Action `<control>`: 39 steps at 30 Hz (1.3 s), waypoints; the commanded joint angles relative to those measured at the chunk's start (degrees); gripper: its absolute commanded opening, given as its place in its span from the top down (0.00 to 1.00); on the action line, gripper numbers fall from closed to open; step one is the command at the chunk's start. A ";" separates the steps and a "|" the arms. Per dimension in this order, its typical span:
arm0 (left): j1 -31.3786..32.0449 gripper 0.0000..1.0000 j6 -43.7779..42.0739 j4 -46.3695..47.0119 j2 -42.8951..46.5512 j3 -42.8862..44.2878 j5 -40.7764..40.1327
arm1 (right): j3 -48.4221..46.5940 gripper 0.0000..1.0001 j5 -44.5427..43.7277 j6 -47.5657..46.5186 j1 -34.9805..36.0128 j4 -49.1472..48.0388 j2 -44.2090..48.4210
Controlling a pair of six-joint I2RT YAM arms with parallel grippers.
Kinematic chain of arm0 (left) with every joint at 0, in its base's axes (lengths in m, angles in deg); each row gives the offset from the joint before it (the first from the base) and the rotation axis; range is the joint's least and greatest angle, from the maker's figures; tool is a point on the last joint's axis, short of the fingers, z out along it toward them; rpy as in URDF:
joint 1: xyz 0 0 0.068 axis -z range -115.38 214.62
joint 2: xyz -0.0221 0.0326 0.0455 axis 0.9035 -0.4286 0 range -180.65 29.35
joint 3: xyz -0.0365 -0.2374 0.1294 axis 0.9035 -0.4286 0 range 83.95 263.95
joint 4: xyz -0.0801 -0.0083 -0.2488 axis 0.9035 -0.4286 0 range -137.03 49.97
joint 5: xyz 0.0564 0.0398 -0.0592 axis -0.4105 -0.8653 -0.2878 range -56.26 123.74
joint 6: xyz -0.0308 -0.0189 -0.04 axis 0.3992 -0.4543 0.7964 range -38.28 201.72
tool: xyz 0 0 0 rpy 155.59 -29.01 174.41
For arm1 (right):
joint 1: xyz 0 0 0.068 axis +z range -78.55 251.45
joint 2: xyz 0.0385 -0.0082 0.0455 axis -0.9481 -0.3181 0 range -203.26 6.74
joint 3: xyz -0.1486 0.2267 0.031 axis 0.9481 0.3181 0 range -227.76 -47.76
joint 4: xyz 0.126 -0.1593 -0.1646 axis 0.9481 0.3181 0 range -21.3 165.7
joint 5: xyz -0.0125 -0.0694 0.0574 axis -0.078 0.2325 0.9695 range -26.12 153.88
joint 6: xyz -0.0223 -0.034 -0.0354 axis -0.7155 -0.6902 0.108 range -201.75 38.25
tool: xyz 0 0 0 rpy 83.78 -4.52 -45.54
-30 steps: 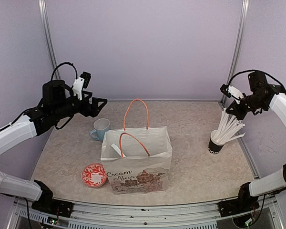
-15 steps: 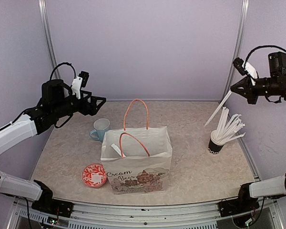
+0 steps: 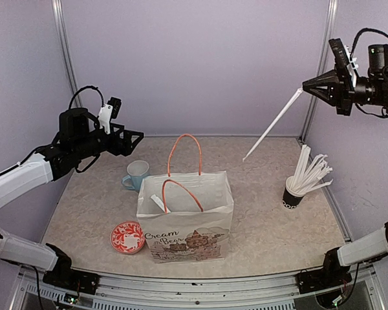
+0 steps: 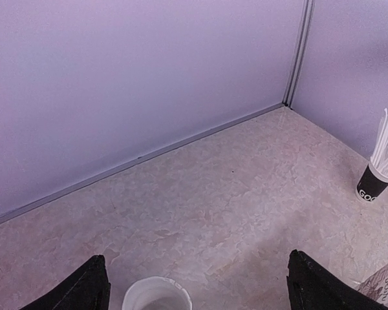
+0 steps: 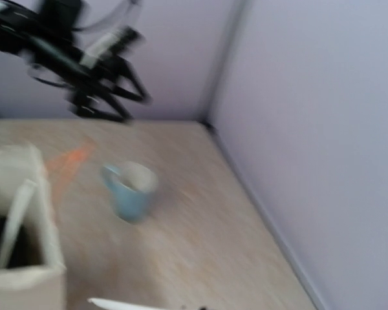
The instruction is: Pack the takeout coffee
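My right gripper [image 3: 305, 89] is high at the far right. It is closed on the top end of one white straw [image 3: 272, 125], which hangs slanted in the air with its lower end toward the paper bag [image 3: 187, 223]. My left gripper [image 3: 138, 136] is wide and holds nothing, above the blue mug [image 3: 137, 173]. The black cup of straws [image 3: 291, 196] stands at the right on the worktop [image 3: 265, 219]. The coffee cup I cannot locate: the right wrist view shows something dark inside the bag, too blurred to name.

Motion blur smears the mug [image 5: 130, 192] and bag [image 5: 26, 283].
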 commanded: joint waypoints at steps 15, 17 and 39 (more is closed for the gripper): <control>-2.21 0.08 0.05 1.30 -1.87 -0.25 1.21 | -3.67 1.00 -8.41 -3.54 25.52 5.39 -9.99; -2.42 0.08 0.05 1.24 -2.06 -0.18 1.58 | -2.99 1.00 -12.04 -3.70 29.43 5.25 -10.90; -3.05 0.08 0.05 -0.04 -3.34 0.45 3.83 | -20.30 0.57 -25.84 -7.42 54.26 6.56 -31.95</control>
